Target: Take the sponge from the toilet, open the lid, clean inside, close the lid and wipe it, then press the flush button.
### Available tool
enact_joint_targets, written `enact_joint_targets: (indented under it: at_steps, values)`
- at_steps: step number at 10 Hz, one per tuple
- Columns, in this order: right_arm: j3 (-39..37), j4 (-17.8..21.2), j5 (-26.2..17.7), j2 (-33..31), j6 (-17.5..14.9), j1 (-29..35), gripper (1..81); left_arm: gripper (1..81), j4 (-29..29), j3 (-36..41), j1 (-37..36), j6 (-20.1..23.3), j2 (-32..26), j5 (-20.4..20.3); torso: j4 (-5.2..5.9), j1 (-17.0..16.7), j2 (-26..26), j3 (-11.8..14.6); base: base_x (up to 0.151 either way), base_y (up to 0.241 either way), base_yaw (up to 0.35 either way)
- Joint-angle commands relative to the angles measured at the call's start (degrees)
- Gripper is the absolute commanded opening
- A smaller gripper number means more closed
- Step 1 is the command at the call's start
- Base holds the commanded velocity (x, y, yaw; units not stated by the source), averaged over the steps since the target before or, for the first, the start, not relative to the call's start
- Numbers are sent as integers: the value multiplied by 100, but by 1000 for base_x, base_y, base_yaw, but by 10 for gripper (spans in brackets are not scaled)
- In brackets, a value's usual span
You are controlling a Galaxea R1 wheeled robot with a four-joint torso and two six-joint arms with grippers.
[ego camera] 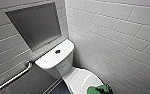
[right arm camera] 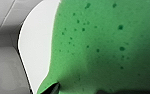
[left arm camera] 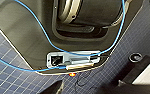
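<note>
Pinching the sponge (ego camera: pixel 92 90) against the closed lid (ego camera: pixel 82 79), right tool (ego camera: pixel 102 89), left tool (left arm camera: pixel 82 89) spread or not, cannot tell

We see flush button (ego camera: pixel 57 51) centred atop toilet (ego camera: pixel 59 65); lid (ego camera: pixel 81 79) at button's 5 o'clock, sponge (ego camera: pixel 93 89) over its near end; grab bar (ego camera: pixel 14 77) 8 o'clock, wall niche (ego camera: pixel 34 25) 11 o'clock.

Tiled restroom: white ceramic toilet (ego camera: pixel 62 64), grey brick-laid wall tiles (ego camera: pixel 116 30), metal grab bar (ego camera: pixel 13 78), recessed wall niche (ego camera: pixel 36 23).
</note>
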Motion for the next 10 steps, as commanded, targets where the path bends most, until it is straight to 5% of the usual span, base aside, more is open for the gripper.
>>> enact_joint_targets:
  at_steps: [1, 10]
  values:
    - [-184, -233, -543, -3, -48, 854, 811, 811, -77, 35, 270, -20, -12, 522, 0, 0, 0, 0, 0, 0, 0]
    - [-1213, -505, -403, 332, 5, 1285, 811, 811, -235, 35, 270, -29, -47, 522, -5, -2, -2, 2, 0, 0, 0]
